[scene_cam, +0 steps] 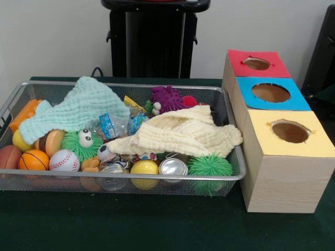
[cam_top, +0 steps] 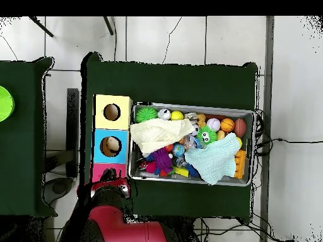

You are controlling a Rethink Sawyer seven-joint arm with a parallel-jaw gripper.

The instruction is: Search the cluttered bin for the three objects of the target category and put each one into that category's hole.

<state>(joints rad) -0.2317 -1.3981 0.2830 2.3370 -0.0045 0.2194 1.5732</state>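
The silver wire-mesh bin [scene_cam: 131, 178] stands left of three wooden boxes with round holes: red-topped [scene_cam: 238, 60], blue-topped [scene_cam: 301, 102] and yellow-topped [scene_cam: 314, 144]. In the bin lie a mint cloth [scene_cam: 78, 107], a cream cloth [scene_cam: 183, 133], a baseball [scene_cam: 64, 160], a small basketball [scene_cam: 34, 160], a yellow ball [scene_cam: 144, 167], a silver can [scene_cam: 173, 167], a green spiky ball [scene_cam: 209, 166], a purple spiky toy [scene_cam: 167, 98] and a crushed bottle [scene_cam: 110, 125]. The cloths hide more items. The red arm [cam_top: 117, 217] is drawn back; its end [cam_top: 115, 184] lies by the red box [cam_top: 101, 170]. The bin [cam_top: 208, 107] also shows overhead.
The black pedestal [scene_cam: 154, 39] stands behind the bin. A green furry toy with eyes [scene_cam: 78, 144], a soccer ball [scene_cam: 106, 152] and a brown ball [scene_cam: 8, 157] also lie in the bin. A dark green cloth [scene_cam: 157, 225] covers the table.
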